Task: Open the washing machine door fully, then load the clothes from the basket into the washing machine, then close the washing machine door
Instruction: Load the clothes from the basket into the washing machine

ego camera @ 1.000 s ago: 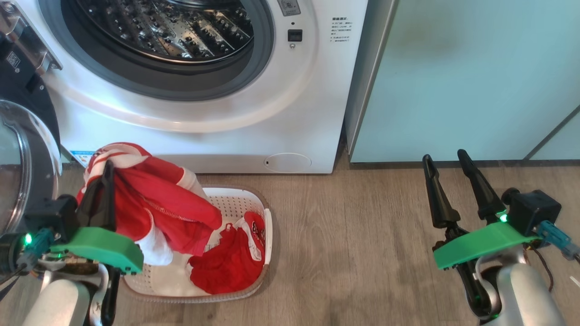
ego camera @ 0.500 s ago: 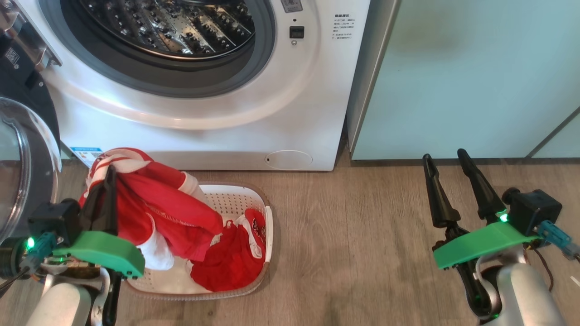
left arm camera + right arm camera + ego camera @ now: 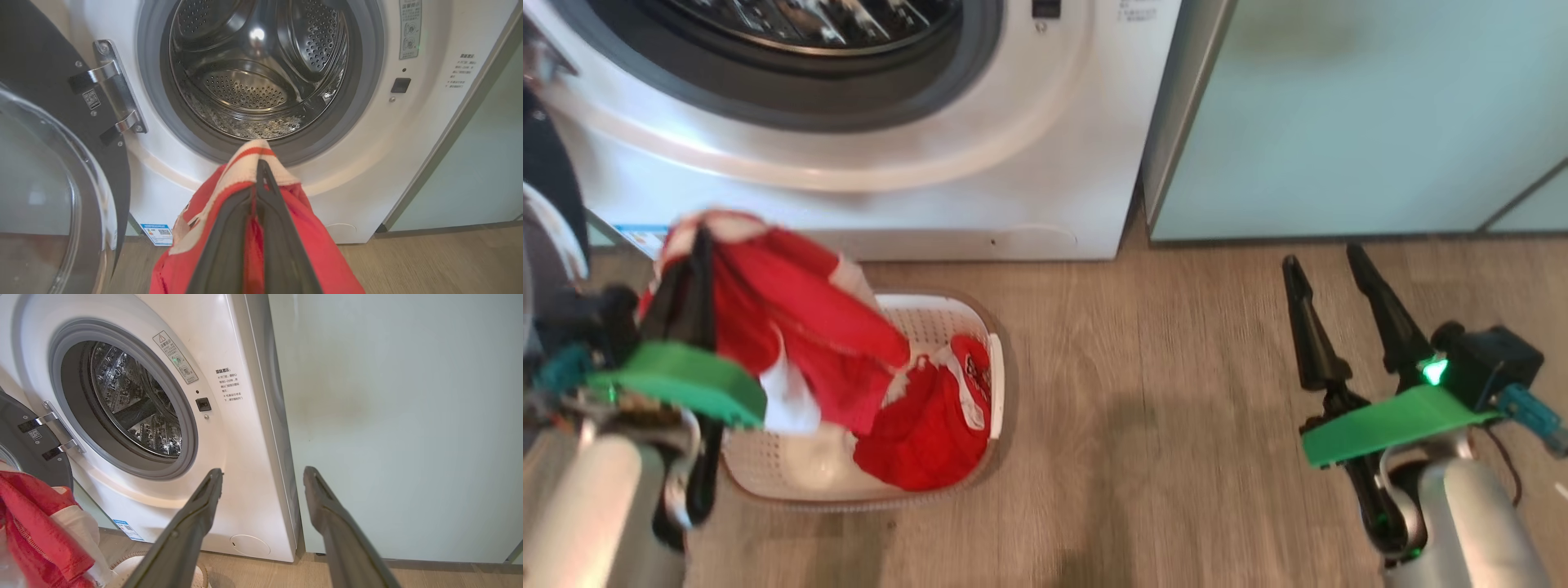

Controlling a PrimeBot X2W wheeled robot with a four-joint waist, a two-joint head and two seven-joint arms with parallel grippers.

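My left gripper (image 3: 697, 238) is shut on the clothes (image 3: 817, 327), a red garment with white trim. It holds one end up above the left of the basket (image 3: 931, 314), while the rest hangs down over the basket. In the left wrist view the shut gripper (image 3: 260, 167) and the red clothes (image 3: 327, 261) sit just below the open steel drum (image 3: 253, 81) of the washing machine (image 3: 1029, 122). The washing machine door (image 3: 49, 171) stands swung open at the left. My right gripper (image 3: 1323, 261) stands open over bare floor, with nothing between its fingers, as the right wrist view also shows for the gripper (image 3: 263, 473).
A pale green cabinet (image 3: 1339, 122) stands right of the washer, close ahead of my right gripper. Wood floor (image 3: 1143, 408) stretches between the basket and the right arm. The open door's glass bowl (image 3: 539, 237) is near my left arm.
The whole head view has shifted, so the washer and floor sit higher in the picture. My left gripper stays shut on the red clothes over the basket. The right gripper stays open.
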